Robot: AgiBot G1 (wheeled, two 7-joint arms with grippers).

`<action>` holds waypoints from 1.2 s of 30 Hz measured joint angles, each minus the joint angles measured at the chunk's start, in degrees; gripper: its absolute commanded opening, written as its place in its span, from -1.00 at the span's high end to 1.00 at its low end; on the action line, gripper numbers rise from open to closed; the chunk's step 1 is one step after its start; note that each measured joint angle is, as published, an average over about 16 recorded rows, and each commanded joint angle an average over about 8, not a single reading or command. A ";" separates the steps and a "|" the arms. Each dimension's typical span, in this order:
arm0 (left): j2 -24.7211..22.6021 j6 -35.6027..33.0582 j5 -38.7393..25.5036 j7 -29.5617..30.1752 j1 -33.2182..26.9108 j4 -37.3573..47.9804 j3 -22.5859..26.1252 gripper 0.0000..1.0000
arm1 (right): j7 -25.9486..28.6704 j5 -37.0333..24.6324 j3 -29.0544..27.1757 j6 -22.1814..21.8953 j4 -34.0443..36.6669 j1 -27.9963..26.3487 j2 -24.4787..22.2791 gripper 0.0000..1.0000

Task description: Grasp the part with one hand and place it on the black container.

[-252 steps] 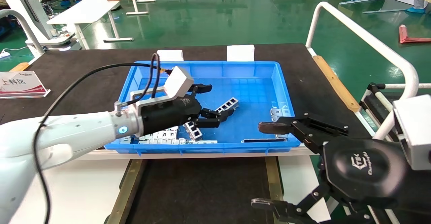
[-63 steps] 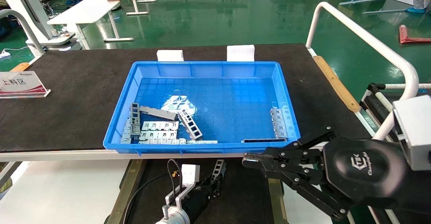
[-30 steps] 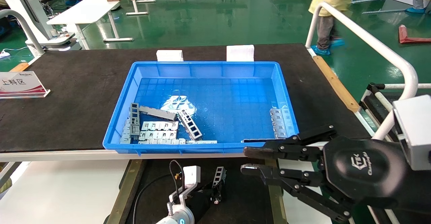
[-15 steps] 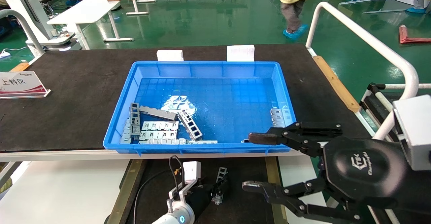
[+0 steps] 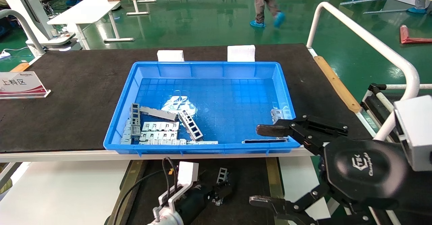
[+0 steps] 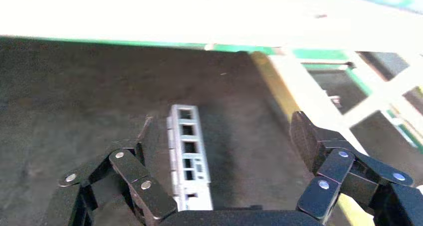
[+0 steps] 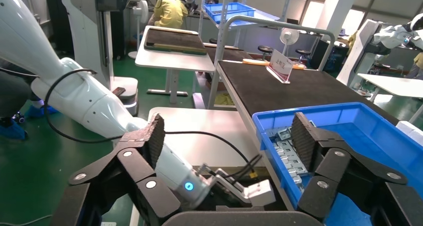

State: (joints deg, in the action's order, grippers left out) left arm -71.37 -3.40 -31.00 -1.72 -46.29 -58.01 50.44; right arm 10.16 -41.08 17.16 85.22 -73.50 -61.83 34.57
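The part [image 5: 221, 175], a silver-grey ladder-like bracket, lies flat on the black container [image 5: 246, 181] just in front of the blue bin. My left gripper [image 5: 221, 194] sits low over the container right above the part, open. In the left wrist view the part [image 6: 186, 153] rests on the black container [image 6: 85, 91] between the spread fingers, close beside one finger [image 6: 143, 136] with a small gap and far from the other. My right gripper [image 5: 263, 166] hovers open wide over the container's right rail, holding nothing.
The blue bin [image 5: 202, 148] on the black table mat behind holds several more grey brackets and plates [image 5: 158, 127]. Brass rails [image 5: 130, 181] edge the container on both sides. A white tube railing [image 5: 364, 39] stands at the right. A sign [image 5: 20, 84] sits far left.
The left gripper carried the part from the blue bin down to the black container, then opened and drew back slightly. The right gripper's fingers spread from nearly shut to wide open.
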 measured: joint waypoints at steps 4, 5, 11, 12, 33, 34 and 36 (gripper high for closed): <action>2.40 -6.02 -0.99 -1.05 1.88 -1.32 -2.26 -1.00 | -0.01 0.01 0.01 -0.01 0.00 0.00 0.00 -1.00; 3.07 -7.48 -1.09 -1.19 2.19 -1.54 -2.61 -1.00 | -0.01 0.01 0.01 -0.01 0.00 0.00 -0.01 -1.00; 8.16 -15.54 -1.14 -0.90 3.00 -3.15 -3.04 -1.00 | -0.02 0.02 0.03 -0.01 0.00 -0.01 -0.01 -1.00; 9.17 -16.72 -1.11 -0.68 3.01 -3.55 -2.93 -1.00 | -0.02 0.02 0.04 -0.02 0.00 -0.01 -0.01 -1.00; 26.73 -30.93 -2.29 3.31 0.83 -14.88 -0.89 -1.00 | -0.05 0.06 0.09 -0.04 0.00 -0.02 -0.04 -1.00; 26.98 -31.14 -2.33 3.39 0.70 -15.10 -0.88 -1.00 | -0.05 0.07 0.10 -0.04 0.00 -0.02 -0.04 -1.00; 27.42 -31.53 -2.38 3.54 0.44 -15.53 -0.86 -1.00 | -0.05 0.07 0.10 -0.04 0.00 -0.02 -0.04 -1.00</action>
State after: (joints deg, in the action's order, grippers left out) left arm -43.95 -34.93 -33.39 1.82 -45.85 -73.54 49.58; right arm 10.11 -41.01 17.26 85.18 -73.50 -61.85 34.53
